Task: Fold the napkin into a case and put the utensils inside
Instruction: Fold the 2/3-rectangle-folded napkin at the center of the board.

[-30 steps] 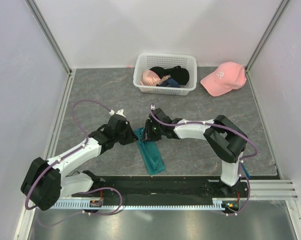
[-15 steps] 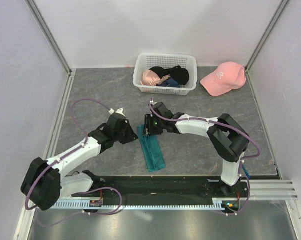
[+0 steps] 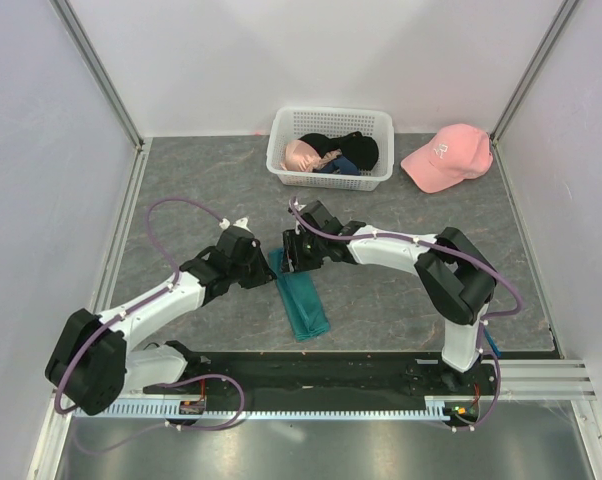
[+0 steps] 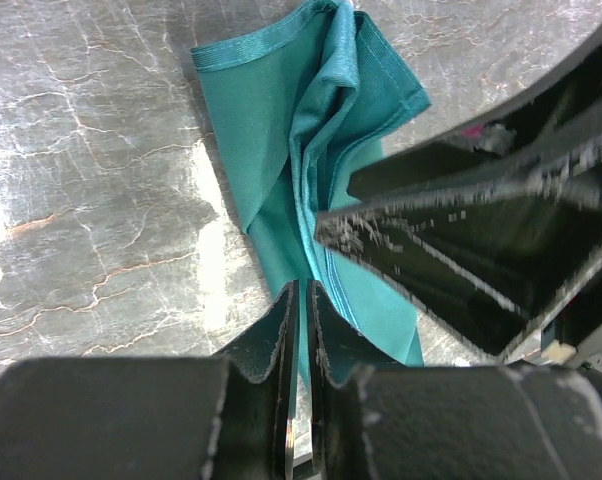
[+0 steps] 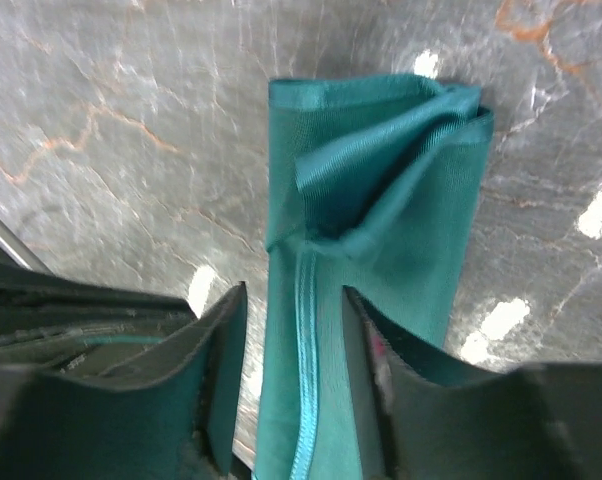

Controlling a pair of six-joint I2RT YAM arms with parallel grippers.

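The teal napkin point(image 3: 301, 300) lies as a narrow layered strip, the case, in the middle of the table, running from between the two grippers toward the near edge. My left gripper point(image 3: 269, 266) is at its far left corner, shut on nothing, above the cloth point(image 4: 311, 130), which lies beneath the left jaws point(image 4: 303, 290). My right gripper point(image 3: 293, 262) stands open over the far end. Its fingers straddle the rumpled layers point(image 5: 381, 200), with a gap on the left side point(image 5: 291, 300). A blue utensil shows partly at the right edge of the table, beside my right arm.
A white lattice basket point(image 3: 329, 115) with dark and pink garments point(image 3: 346, 150) stands at the back centre. A pink cap point(image 3: 446, 155) lies at the back right. The black base rail point(image 3: 321, 375) runs along the near edge.
My right gripper has opened wider and shifted slightly left and back over the far end of the strip. The left gripper has stayed shut and empty and hardly moved.
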